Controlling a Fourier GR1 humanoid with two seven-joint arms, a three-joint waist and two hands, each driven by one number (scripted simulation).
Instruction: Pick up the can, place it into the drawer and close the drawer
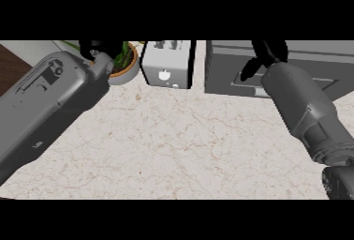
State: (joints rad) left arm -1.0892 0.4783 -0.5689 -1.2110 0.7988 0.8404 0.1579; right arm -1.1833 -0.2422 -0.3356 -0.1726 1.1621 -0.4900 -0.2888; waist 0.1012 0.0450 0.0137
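My two grey forearms cross the marble counter (173, 140) from the near edge, the left one broad along the left side, the right one slanting up the right side toward the far wall. No can shows anywhere on the bare stone between them, and no can is visible in either hand, so I cannot say from here where it is; it may sit out of view or be hidden behind my arms. Farther off, my left hand (97, 49) rises at the far left beside a potted plant (124, 65), its dark fingers cut by the top of the view, and I cannot tell whether they are spread or curled. My right hand (266, 56) reaches over the grey drawer unit (228, 70) at the far right, its fingers pointing away toward the top of the view, one tip close to the unit's front face, pinching nothing that I can see. Between plant and unit stands a white toaster (167, 65) with a small shield-like mark on its near face; I can read no lettering on it, nor any brand or label elsewhere. By my judgement the job is either in its closing step, with my right hand at the drawer, or the can is yet to be found; the view does not settle which, nor whether the drawer stands open.
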